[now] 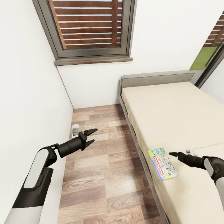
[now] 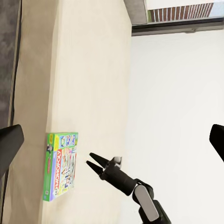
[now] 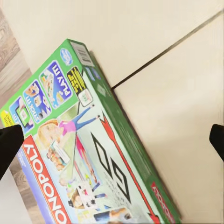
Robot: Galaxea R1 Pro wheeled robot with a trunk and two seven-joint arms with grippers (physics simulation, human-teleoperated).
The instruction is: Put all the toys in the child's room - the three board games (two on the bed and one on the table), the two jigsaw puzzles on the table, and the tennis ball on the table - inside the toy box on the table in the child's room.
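One board game, the white-green Monopoly box (image 1: 163,163), lies flat on the cream bed (image 1: 174,115) near its floor-side edge. My right gripper (image 1: 171,154) hovers just beside the box's far end, over the mattress. In the left wrist view this right gripper (image 2: 88,158) shows its two fingers spread open next to the box (image 2: 60,165). The right wrist view looks down on the Monopoly box (image 3: 84,154) from close by, with nothing between the fingertips (image 3: 9,144). My left gripper (image 1: 94,135) is open over the wood floor, well left of the bed.
A strip of wood-plank floor (image 1: 102,174) runs between the white wall (image 1: 28,93) and the bed. A small white-grey part of my left gripper's wrist shows by the wall. The grey headboard (image 1: 155,77) stands against the wall, right of a slatted window (image 1: 90,25).
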